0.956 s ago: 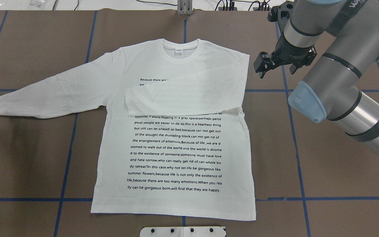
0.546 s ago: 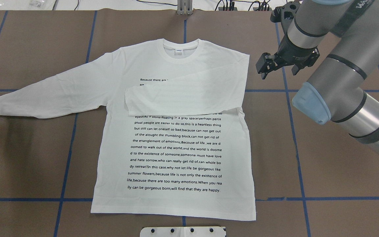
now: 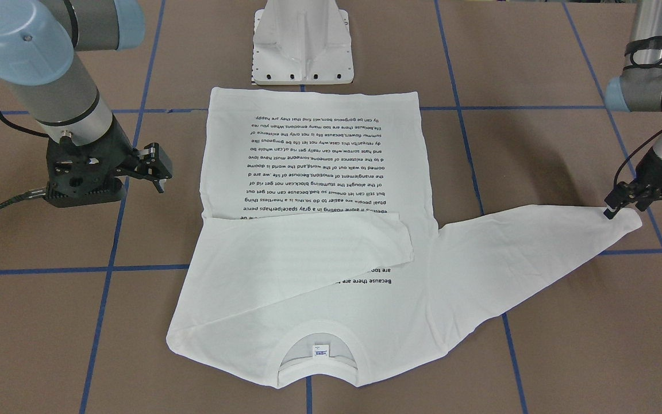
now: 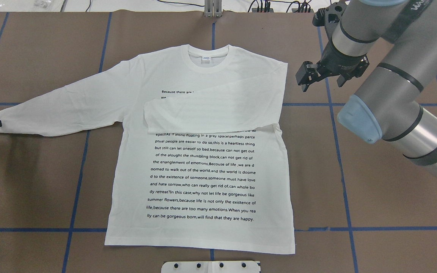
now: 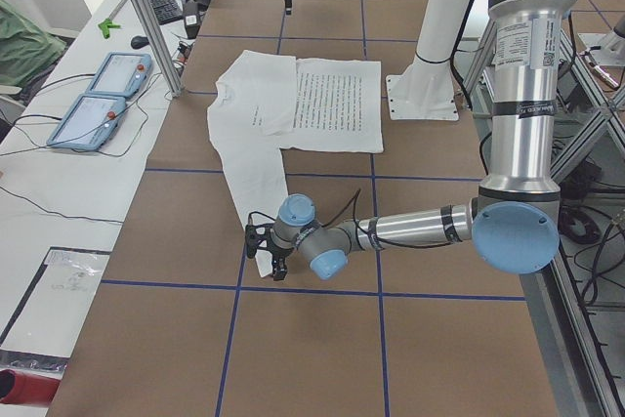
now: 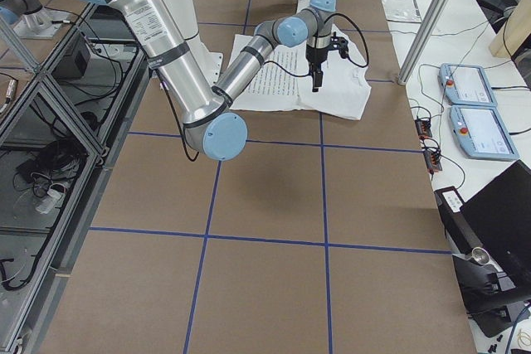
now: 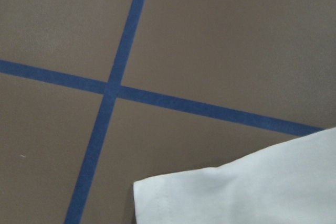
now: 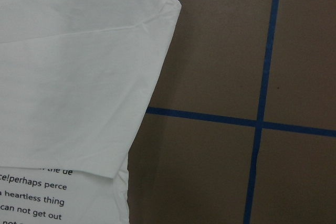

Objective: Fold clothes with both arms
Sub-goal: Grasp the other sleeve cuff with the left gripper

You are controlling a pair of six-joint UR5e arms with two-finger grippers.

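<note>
T-shirt (image 4: 203,170) flat, one sleeve (image 4: 211,113) folded across chest; right gripper (image 4: 320,76) beside shoulder, jaws spread, holding nothing; left gripper (image 3: 624,202) at outstretched cuff (image 3: 625,222) (jaw state unreadable).

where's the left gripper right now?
Front-facing view, far right: the left gripper is at the cuff end of the outstretched sleeve of the T-shirt.

I read left arm (image 5: 410,229) stretched out, left gripper (image 3: 618,204) low, jaws unclear | right gripper (image 4: 321,80) raised, jaws apart, pointing down
</note>
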